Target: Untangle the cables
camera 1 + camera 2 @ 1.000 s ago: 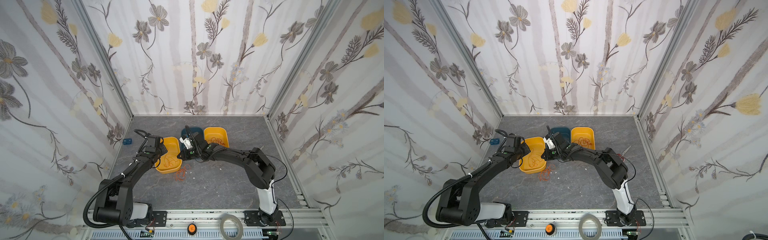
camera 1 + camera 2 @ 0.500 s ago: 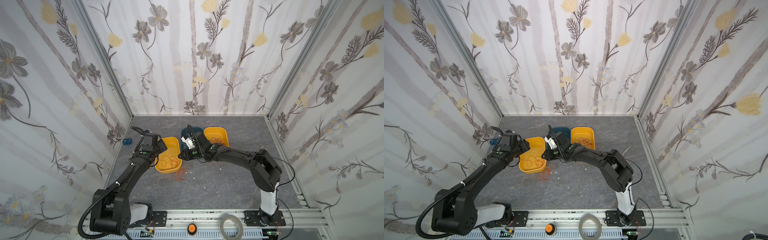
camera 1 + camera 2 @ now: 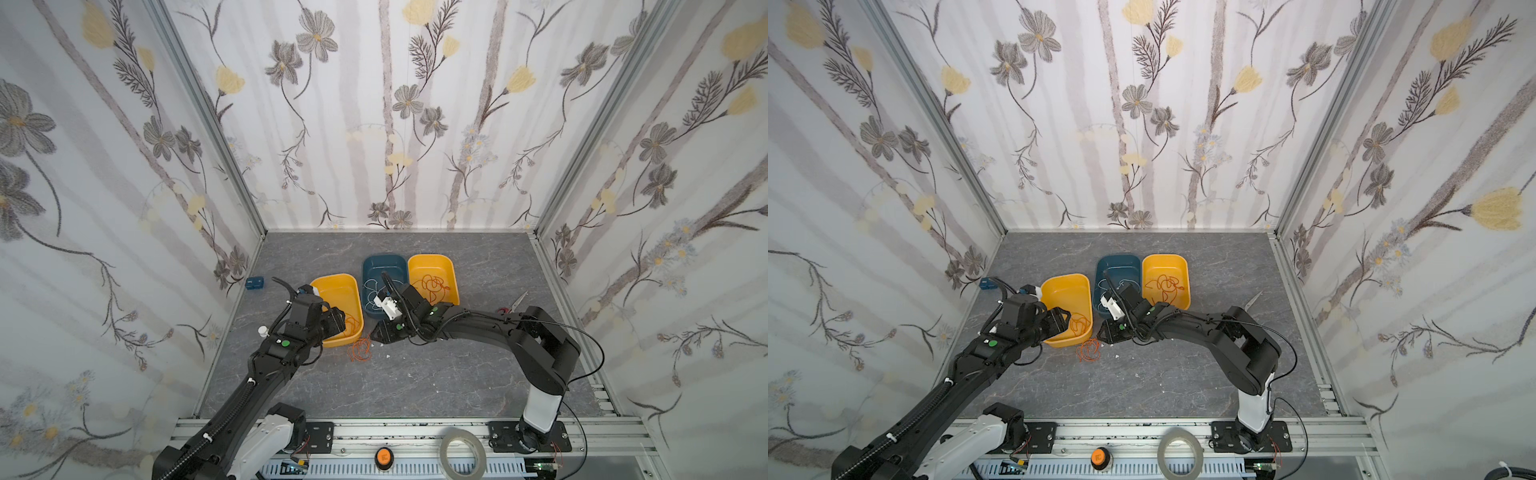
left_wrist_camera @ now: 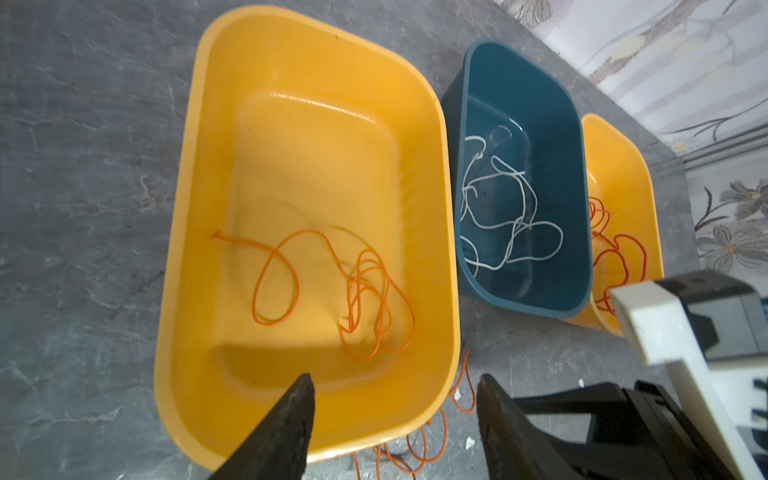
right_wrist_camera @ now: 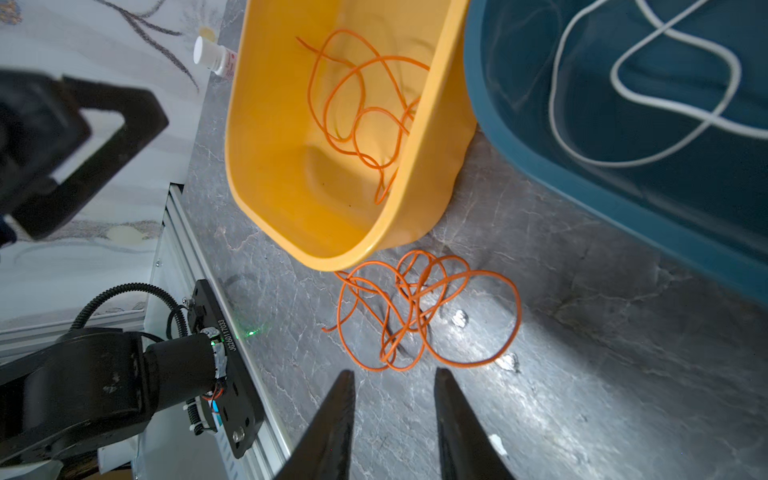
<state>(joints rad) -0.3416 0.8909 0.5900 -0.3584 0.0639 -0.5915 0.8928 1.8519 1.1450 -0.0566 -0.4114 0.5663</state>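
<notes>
Hovering with both sets of jaws spread and nothing in either, I am low over the middle of the table point(image 3: 415, 382). My left gripper point(image 4: 395, 376) hangs above the near end of the left yellow tray point(image 4: 291, 62), jaws wide apart. In that tray an orange cable point(image 4: 357, 291) lies in loose loops in the near half. Its spread runs across the tray's short axis, and one free end points at the wall on the side of the table's left edge.

My right gripper point(image 5: 395, 371) sits just above the bare table with jaws parted, gripping nothing, tips aimed at the loose orange tangle point(image 5: 415, 316). That tangle is a roundish clump with no clear long axis. It lies on the table just beside the near right corner of the left yellow tray. One strand runs up to the tray's foot, and I cannot tell whether it passes beneath. A free end sticks out toward my left arm's base plate point(image 5: 241, 415).

The blue tray point(image 3: 384, 259) stands just beside the left yellow tray, set further toward the far edge, with the right yellow tray point(image 3: 430, 262) just beside it. All three trays run lengthwise from near edge to far edge. A white cable point(image 4: 507, 216) curls in the blue tray, its loops drawn out along the tray's length. A redder cable point(image 3: 432, 286) bunches in the middle of the right yellow tray.

Scissors point(image 3: 513, 301) lie toward the right edge, and a blue block point(image 3: 254, 283) sits by the left edge.
</notes>
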